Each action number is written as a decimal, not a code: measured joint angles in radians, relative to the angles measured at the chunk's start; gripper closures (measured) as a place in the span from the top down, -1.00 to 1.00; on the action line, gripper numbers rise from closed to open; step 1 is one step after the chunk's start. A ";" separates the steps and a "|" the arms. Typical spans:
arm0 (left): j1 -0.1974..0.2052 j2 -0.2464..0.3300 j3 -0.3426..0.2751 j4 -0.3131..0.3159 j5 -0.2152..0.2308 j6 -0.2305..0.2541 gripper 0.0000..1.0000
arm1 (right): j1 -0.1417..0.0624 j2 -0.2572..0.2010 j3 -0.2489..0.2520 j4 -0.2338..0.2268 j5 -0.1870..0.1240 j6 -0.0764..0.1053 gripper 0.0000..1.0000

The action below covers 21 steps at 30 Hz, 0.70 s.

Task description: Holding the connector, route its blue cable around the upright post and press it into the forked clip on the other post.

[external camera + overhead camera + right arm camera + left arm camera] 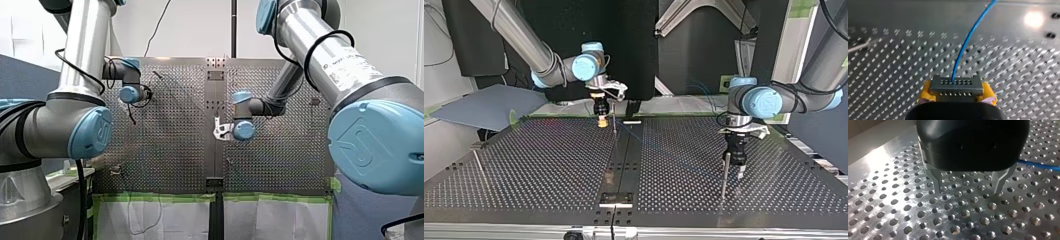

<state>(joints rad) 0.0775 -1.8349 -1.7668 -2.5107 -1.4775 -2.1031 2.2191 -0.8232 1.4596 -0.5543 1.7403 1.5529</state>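
Note:
In the right wrist view my right gripper (956, 92) is shut on a grey connector (955, 85), held between its yellow pads (927, 91). The blue cable (965, 45) leaves the connector's top and runs away over the perforated table. In the top view that gripper (601, 120) hangs just beside a thin upright post (614, 120). My left gripper (968, 192) stands open just above the table, with nothing between its metal fingers (936, 180). The blue cable (1040, 165) passes beside it. In the top view my left gripper (737, 165) is close beside a taller upright post (725, 175).
Another thin post (478, 161) stands near the table's edge at the top view's left. A small metal plate (616, 199) sits on the centre seam near the front edge. A grey board (489, 106) lies beyond the table at the left.

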 joint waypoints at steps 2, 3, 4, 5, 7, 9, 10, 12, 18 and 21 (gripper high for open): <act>0.000 0.000 0.000 0.000 0.000 0.000 0.96 | -0.003 0.000 0.020 -0.011 0.007 0.001 -1.00; 0.000 0.000 0.000 0.000 0.000 0.000 0.96 | -0.007 0.000 0.028 -0.016 0.012 0.002 -1.00; 0.000 0.000 0.000 0.000 0.000 0.000 0.96 | -0.013 0.000 0.039 -0.024 0.019 0.004 -1.00; 0.000 0.000 0.000 0.000 0.000 0.000 0.96 | -0.019 0.000 0.048 -0.031 0.025 0.007 -1.00; 0.000 0.000 0.000 0.000 -0.001 0.000 0.96 | -0.034 0.000 0.069 -0.051 0.043 0.016 -1.00; 0.000 0.000 0.000 0.000 -0.001 0.000 0.96 | -0.044 0.000 0.086 -0.068 0.055 0.023 -1.00; 0.000 0.000 0.000 0.000 -0.001 0.000 0.96 | -0.051 0.001 0.097 -0.078 0.061 0.027 -1.00; 0.000 0.000 0.000 0.000 -0.001 0.000 0.96 | -0.060 0.001 0.113 -0.094 0.069 0.035 -1.00; -0.001 0.001 0.000 -0.001 -0.001 0.000 0.96 | -0.088 0.003 0.171 -0.148 0.078 0.056 -1.00; -0.001 0.000 0.000 -0.001 -0.001 0.000 0.96 | -0.100 0.007 0.202 -0.178 0.077 0.066 -1.00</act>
<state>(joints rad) 0.0769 -1.8345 -1.7668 -2.5113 -1.4784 -2.1030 2.1194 -0.8162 1.6619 -0.7323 1.8176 1.6184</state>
